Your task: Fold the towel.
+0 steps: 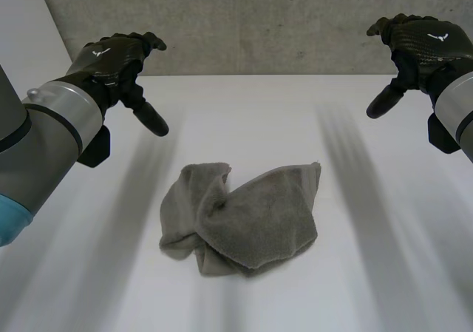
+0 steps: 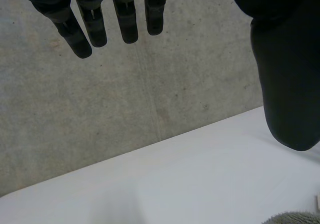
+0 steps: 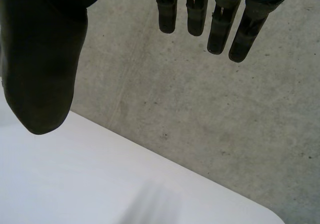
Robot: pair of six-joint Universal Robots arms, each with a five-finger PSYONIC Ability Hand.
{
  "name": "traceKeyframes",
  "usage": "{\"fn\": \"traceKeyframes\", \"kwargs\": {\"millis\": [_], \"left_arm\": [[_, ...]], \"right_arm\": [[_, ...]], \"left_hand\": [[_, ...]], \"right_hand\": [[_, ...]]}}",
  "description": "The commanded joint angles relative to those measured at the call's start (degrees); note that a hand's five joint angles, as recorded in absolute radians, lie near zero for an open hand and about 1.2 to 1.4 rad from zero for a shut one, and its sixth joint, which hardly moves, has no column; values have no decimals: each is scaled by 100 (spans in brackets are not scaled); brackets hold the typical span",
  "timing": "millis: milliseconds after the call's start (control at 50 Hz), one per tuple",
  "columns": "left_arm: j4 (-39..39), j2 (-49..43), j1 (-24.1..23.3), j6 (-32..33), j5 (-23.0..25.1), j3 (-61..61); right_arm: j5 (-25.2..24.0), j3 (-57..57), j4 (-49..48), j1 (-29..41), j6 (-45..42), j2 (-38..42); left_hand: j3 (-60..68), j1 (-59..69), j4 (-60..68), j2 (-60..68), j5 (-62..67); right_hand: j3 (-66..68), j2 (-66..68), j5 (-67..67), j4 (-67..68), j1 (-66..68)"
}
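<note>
the white bench [image 1: 399,273] took up most of the head view, with a grey concrete wall [image 1: 259,21] behind its far edge. the left arm [image 1: 44,140] came in at one side and the right arm [image 1: 458,106] at the other, both held above the surface. the grey towel [image 1: 244,217] lay crumpled in the middle of the bench, bunched and partly doubled over itself, with no clean fold made (its corners were hard to pick out in the heap, save one that stuck out toward the right arm's side). its long axis ran roughly across the bench, from one arm's side to the other. the left robot hand [image 1: 118,62] hung in the air, released, fingers [image 2: 127,19] straight and thumb apart, grasping nothing. the right robot hand [image 1: 421,43] was the same, with straight fingers [image 3: 197,14] and nothing held. the towel lay between the two and back toward the robot from both, apart from either. the left robot hand looked a little nearer to its end of the cloth. by this reading the fold had not begun, and each robot hand would need to come down and inward to its own end of the towel.
</note>
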Motion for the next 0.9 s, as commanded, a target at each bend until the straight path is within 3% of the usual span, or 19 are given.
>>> {"fn": "traceKeyframes", "kwargs": {"millis": [20,120,240,280,300,340,500,680,740,760,780,800,820,900], "left_arm": [[16,4,3,27,9,-17],[33,4,3,62,9,-53],[183,-58,-15,220,140,-132],[244,-355,-15,639,516,-123],[244,-356,-15,642,518,-123],[209,-855,-6,1341,1034,0],[-36,-1735,-6,2943,1739,88],[-731,-2299,-32,3551,2048,44],[-881,-2439,-32,3824,2065,97],[-907,-2474,-32,3911,2048,132],[-881,-2483,-32,3929,2022,210],[-881,-2483,-32,3929,2021,211],[-863,-2475,-32,3920,2013,350],[-731,-2448,-24,3815,1916,853]], "right_arm": [[-24,-5,-3,-13,-10,-4],[-138,4,-12,14,-62,-4],[-929,-40,23,-4,-519,426],[-1497,-92,93,5,-869,820],[-1500,-93,94,5,-871,822],[-1842,-233,155,40,-1046,1338],[-2001,-795,313,215,-1187,2665],[-1957,-1209,911,435,-1855,3467],[-1905,-1306,1017,462,-2128,3599],[-1905,-1349,1017,453,-2197,3617],[-1913,-1419,1008,453,-2189,3599],[-1913,-1420,1008,453,-2189,3599],[-1896,-1524,964,462,-2137,3582],[-1755,-1815,762,471,-1970,3520]], "left_hand": [[-306,-396,-347,-355,-1215],[-391,-480,-431,-439,-1299],[-357,-446,-397,-405,-1265],[-290,-379,-330,-338,-1198],[-290,-379,-330,-338,-1198],[-306,-396,-347,-355,-1215],[-306,-396,-347,-355,-1215],[-88,-177,-128,-136,-996],[787,698,747,739,-122],[1969,1880,1929,1921,1061],[3980,3890,3939,3932,3071],[4000,3910,3959,3952,3091],[5948,5859,5908,5900,5040],[6487,6398,6447,6439,5579]], "right_hand": [[-321,-375,-288,-402,-268],[-321,-375,-288,-402,-268],[-321,-375,-288,-402,-268],[-321,-375,-288,-402,-268],[-321,-375,-288,-402,-268],[-321,-375,-288,-402,-268],[-321,-375,-288,-402,-268],[747,693,780,666,800],[1824,1770,1857,1743,1877],[3356,3302,3389,3275,3409],[5086,5033,5120,5006,5139],[5104,5050,5137,5023,5157],[6453,6399,6486,6372,6506],[6679,6625,6712,6598,6732]]}}
